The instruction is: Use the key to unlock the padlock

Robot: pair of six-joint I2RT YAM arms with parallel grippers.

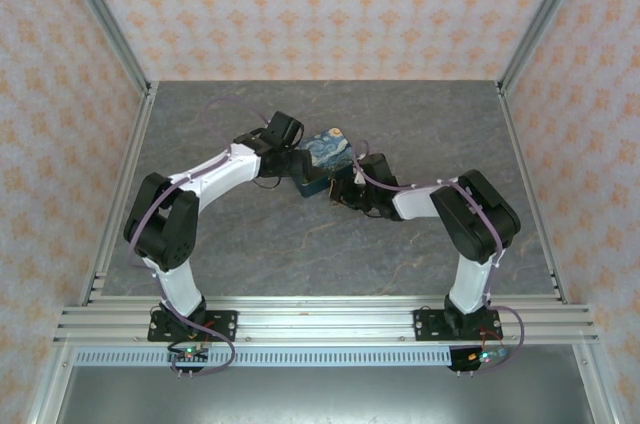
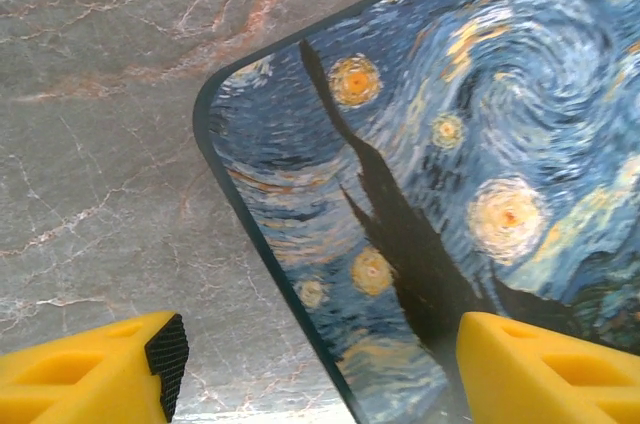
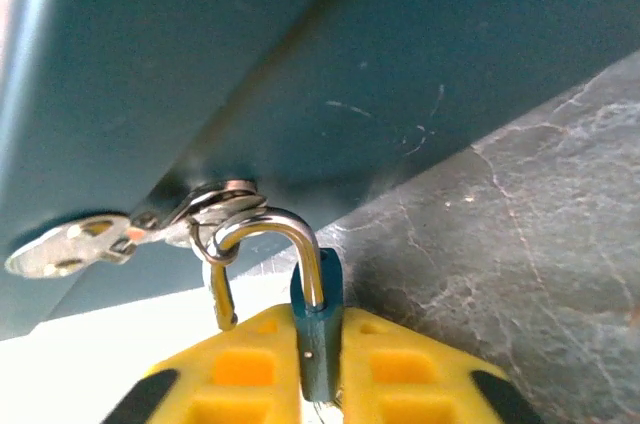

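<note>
The dark-blue padlock (image 3: pixel 315 339) stands upright, the silvery latch (image 3: pixel 70 249) just left of its shackle.

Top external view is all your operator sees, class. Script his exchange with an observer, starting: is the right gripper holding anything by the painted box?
Observer: Yes, the right gripper is shut on the blue padlock.
Operator: Is the key inserted?
Observer: I can't tell; the box's latch hangs beside the shackle, against the painted box.
Operator: And the other arm?
Observer: The left gripper is open, straddling the painted box's corner.
</note>
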